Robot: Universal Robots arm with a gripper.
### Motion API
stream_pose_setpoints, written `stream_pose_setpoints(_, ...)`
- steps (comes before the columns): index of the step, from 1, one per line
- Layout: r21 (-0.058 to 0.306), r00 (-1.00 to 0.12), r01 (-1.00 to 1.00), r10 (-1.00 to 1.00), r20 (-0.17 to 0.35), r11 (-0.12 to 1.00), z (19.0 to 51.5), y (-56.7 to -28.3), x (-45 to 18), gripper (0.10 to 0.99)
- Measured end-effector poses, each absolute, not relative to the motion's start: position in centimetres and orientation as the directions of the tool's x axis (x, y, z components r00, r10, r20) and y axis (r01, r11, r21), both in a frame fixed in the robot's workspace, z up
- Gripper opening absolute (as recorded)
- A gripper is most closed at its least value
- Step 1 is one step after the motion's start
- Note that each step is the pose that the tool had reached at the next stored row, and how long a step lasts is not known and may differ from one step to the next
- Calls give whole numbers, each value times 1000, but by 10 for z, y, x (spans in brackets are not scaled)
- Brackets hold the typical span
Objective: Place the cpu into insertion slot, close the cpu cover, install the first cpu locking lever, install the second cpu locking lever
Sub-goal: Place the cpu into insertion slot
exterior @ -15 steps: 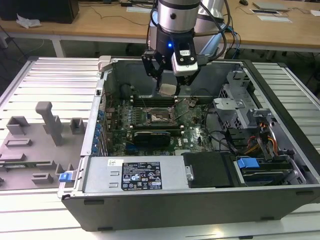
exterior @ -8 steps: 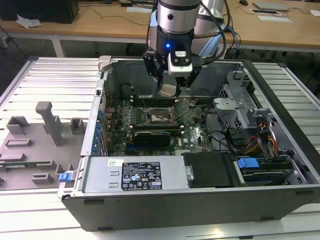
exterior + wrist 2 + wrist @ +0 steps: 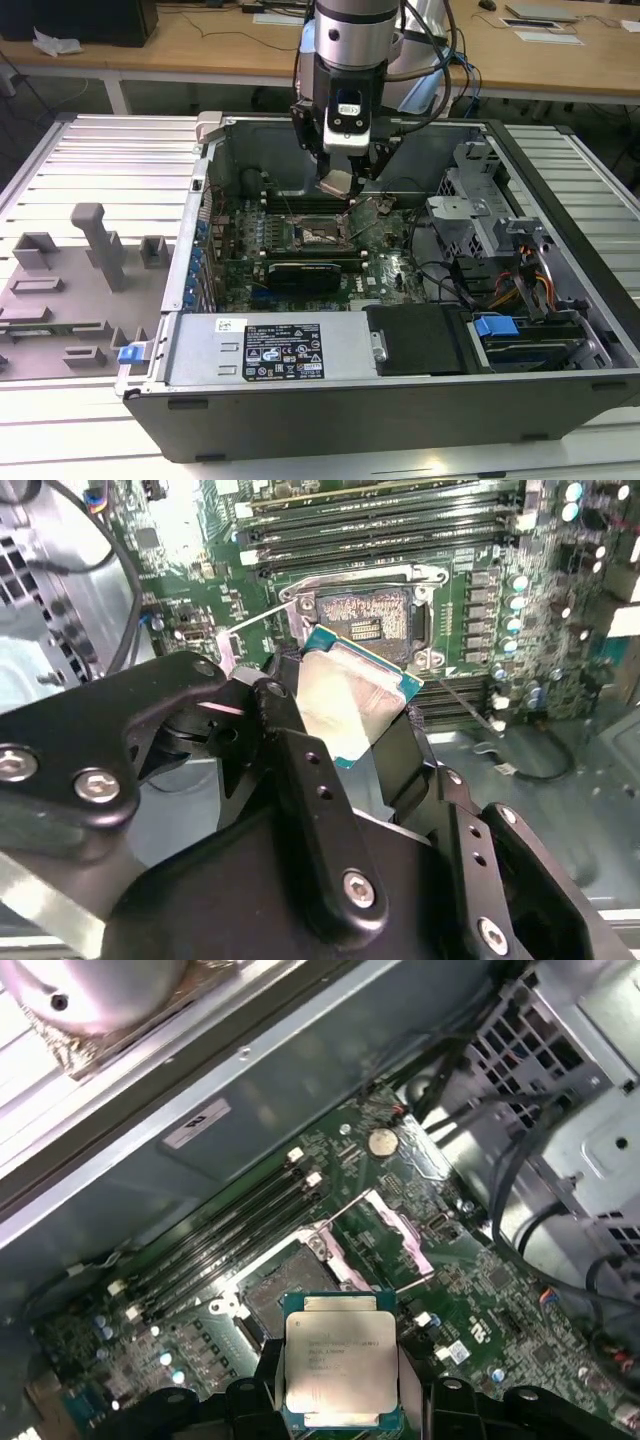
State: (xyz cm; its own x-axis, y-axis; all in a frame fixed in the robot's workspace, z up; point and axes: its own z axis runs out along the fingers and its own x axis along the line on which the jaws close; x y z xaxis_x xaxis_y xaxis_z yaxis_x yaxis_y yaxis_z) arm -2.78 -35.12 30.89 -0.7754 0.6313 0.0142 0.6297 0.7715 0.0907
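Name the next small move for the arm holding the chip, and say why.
Probably shift the gripper across until the cpu sits squarely over the socket. It grips the cpu by two edges, clear above the board, and in both wrist views the chip appears offset from the bare socket, not yet aligned.

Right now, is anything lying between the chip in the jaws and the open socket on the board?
Nothing: in both wrist views the cpu hangs above the open socket, with only air between them.
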Motion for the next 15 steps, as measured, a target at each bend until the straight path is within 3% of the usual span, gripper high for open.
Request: stream_pose_setpoints(15, 91, -523, 850, 853, 14, 519, 302, -351, -28, 541)
